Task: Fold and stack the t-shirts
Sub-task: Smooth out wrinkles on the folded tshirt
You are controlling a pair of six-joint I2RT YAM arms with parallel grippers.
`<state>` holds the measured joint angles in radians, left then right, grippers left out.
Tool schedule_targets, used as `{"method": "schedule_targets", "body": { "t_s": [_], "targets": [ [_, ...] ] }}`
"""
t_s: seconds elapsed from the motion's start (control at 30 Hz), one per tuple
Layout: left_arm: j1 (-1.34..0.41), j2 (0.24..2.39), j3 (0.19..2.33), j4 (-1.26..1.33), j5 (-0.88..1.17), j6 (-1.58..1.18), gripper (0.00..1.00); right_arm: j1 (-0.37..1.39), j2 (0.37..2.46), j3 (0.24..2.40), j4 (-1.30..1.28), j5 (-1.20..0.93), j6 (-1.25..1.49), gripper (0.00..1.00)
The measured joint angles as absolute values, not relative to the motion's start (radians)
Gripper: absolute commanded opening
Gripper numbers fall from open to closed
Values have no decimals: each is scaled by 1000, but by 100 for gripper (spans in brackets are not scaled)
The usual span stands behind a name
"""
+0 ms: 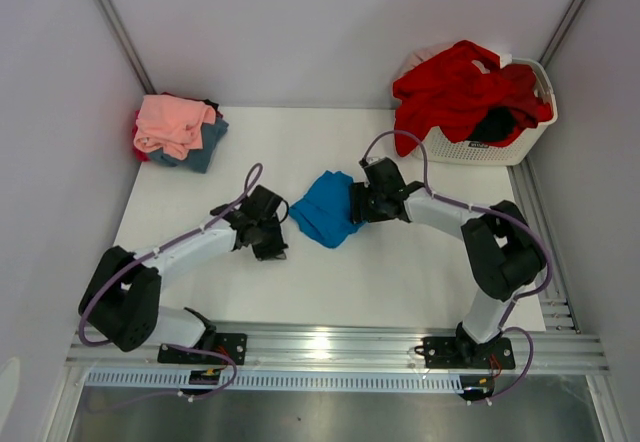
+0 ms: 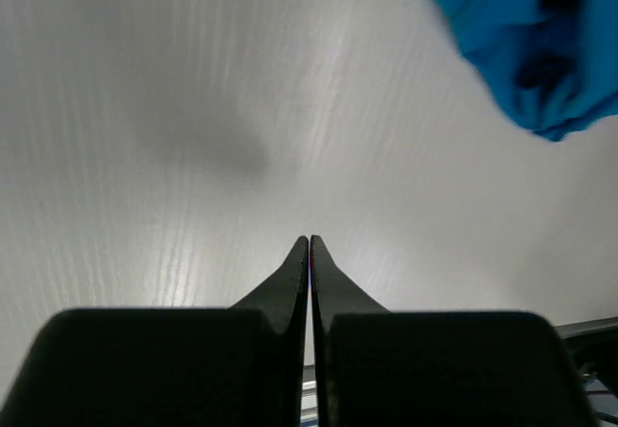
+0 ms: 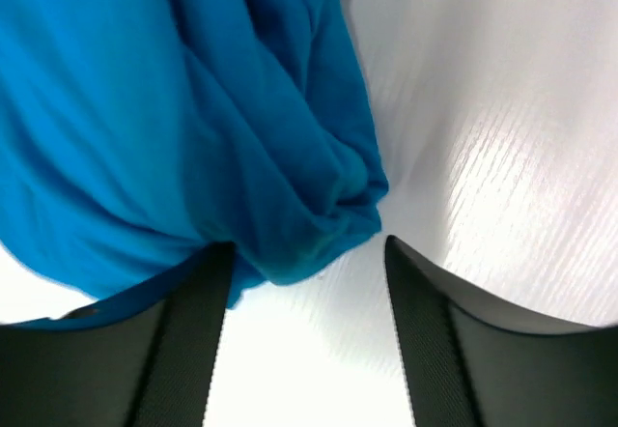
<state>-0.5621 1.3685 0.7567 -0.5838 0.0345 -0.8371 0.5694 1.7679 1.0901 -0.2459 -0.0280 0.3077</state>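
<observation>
A bright blue t-shirt (image 1: 326,208) lies crumpled in the middle of the white table. My right gripper (image 1: 357,202) is open at its right edge; in the right wrist view (image 3: 307,253) a fold of the blue shirt (image 3: 193,128) hangs just between the open fingers. My left gripper (image 1: 277,247) is shut and empty, left of the shirt; in the left wrist view (image 2: 309,243) the blue shirt (image 2: 541,41) shows at upper right. A stack of folded tees with salmon pink on top (image 1: 175,124) sits at the back left. Red and black tees (image 1: 465,90) fill the basket.
A white slatted basket (image 1: 490,147) stands at the back right corner. Grey walls close in the table on the left, back and right. A metal rail (image 1: 330,347) runs along the near edge by the arm bases.
</observation>
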Motion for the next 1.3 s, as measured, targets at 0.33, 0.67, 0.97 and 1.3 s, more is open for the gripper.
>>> {"method": "schedule_targets", "body": {
  "t_s": [0.33,0.67,0.97,1.3],
  "targets": [
    [-513,1492,1119,-597,5,-801,8,618,1513,1058,-286,-30,300,76],
    [-404,1984,1632,-686,117,-709,8,634,1356,888,-279,-27,402,43],
    [-402,2307,1896,-771,245,-646,17,665,1405,811,-239,-58,494,41],
    [-380,2346,1906,-839,279,-643,17,665,1618,822,-175,-76,546,23]
  ]
}}
